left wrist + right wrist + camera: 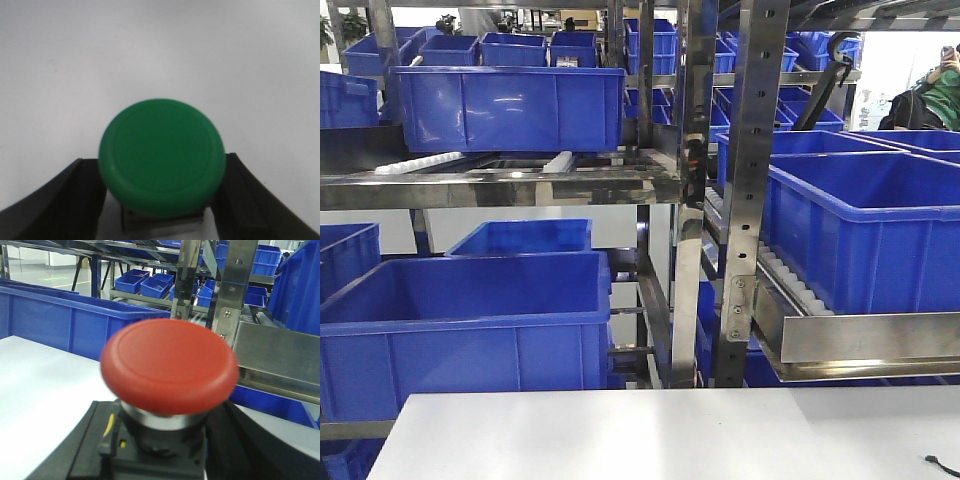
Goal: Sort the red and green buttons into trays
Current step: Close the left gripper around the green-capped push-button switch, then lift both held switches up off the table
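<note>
Green button [161, 157] sits clamped mid-frame in the left tool [161, 172]; red button [169, 365] clamped in the right tool [167, 452].

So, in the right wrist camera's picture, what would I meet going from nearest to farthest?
Red domed push button on its dark base, held in the right hand → white tabletop → long deep blue plastic crate → small blue plastic bins on the far rack.
</note>
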